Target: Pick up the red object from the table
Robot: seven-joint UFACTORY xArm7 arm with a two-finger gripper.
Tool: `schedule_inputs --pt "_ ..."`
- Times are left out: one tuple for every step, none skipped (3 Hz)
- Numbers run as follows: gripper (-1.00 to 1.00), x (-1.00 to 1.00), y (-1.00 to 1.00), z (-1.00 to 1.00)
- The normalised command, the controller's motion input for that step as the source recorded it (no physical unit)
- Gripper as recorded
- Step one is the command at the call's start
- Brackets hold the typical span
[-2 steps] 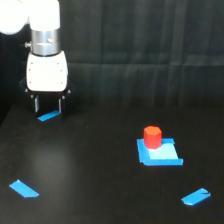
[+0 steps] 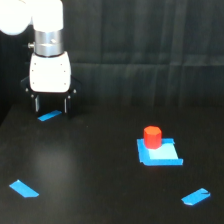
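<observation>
On the table [image 2: 100,170], red object [image 2: 152,137] sits upright on blue patch [image 2: 160,154], ext. view's right. Tool [image 2: 50,105] well apart at left, fingers spread, holding nothing, above a tape strip [image 2: 49,116].

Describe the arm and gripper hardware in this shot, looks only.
The arm is glossy white with rounded links, ending in a silver ribbed metal wrist collar. The gripper has a boxy white housing with rounded corners and short black fingers. No cables or markings visible.
</observation>
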Motion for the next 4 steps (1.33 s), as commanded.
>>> schedule_inputs --pt "1.0 0.58 -0.3 0.16" --pt "0.97 0.6 -0.32 0.08" --pt "1.0 0.83 -0.43 0.21" --pt "1.0 0.87 -0.24 0.13"
